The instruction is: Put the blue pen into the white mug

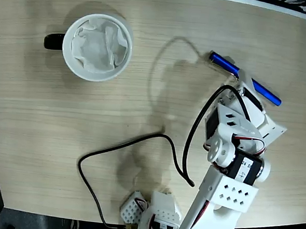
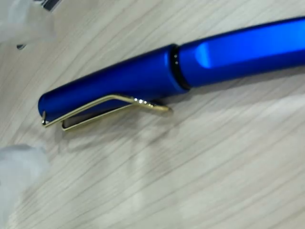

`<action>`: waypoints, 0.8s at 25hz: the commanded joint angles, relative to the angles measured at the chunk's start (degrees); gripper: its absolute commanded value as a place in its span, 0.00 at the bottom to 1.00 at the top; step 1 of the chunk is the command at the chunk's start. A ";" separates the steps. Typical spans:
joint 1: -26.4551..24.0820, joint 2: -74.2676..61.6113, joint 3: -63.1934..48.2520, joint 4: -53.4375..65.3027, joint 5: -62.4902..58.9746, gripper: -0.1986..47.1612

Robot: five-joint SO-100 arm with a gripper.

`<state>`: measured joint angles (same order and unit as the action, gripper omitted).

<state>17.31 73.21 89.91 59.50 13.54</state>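
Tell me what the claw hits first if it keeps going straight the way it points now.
Most likely the blue pen: the wrist view looks straight down on it, lying on the table, and in the fixed view the claw sits right over its middle. How far above the pen it is stays unclear.

One slim glossy deep-blue pen (image 1: 223, 64) with a metal wire clip lies on the table. One round white mug (image 1: 97, 47) with a dark handle holds one wad of crumpled white paper tissue (image 1: 98, 43). One thin black cable (image 1: 135, 142) loops across the one pale wood-grain table (image 1: 49, 118).
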 commanded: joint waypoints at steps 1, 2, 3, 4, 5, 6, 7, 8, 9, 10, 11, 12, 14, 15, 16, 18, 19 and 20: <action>-2.81 44.12 27.69 3.60 -7.56 0.10; -2.81 46.67 30.32 1.93 -9.32 0.13; -2.81 49.39 32.87 0.88 -10.90 0.16; -3.25 52.03 35.42 0.18 -12.39 0.16; -3.60 54.84 38.06 -0.09 -13.62 0.16; -3.78 57.57 40.52 -0.35 -14.85 0.16; -3.87 60.47 43.15 -0.62 -15.91 0.16; -3.78 63.19 45.35 -0.70 -16.96 0.16; -3.52 65.65 47.20 -0.70 -17.67 0.16; -3.34 67.76 48.96 -0.70 -18.54 0.16; -3.16 69.96 50.71 -0.70 -19.16 0.16; -3.08 72.33 52.65 -0.70 -20.04 0.16; -3.60 78.22 57.22 -0.70 -22.68 0.12; -3.78 81.74 59.85 -0.70 -23.91 0.11; -3.87 85.52 62.40 -0.70 -25.40 0.08; -3.87 92.11 66.09 -0.62 -27.42 0.01; -4.13 94.31 67.15 -0.44 -27.77 0.01; -4.31 95.01 67.32 -0.44 -27.77 0.01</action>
<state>13.18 163.92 156.80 58.71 -12.66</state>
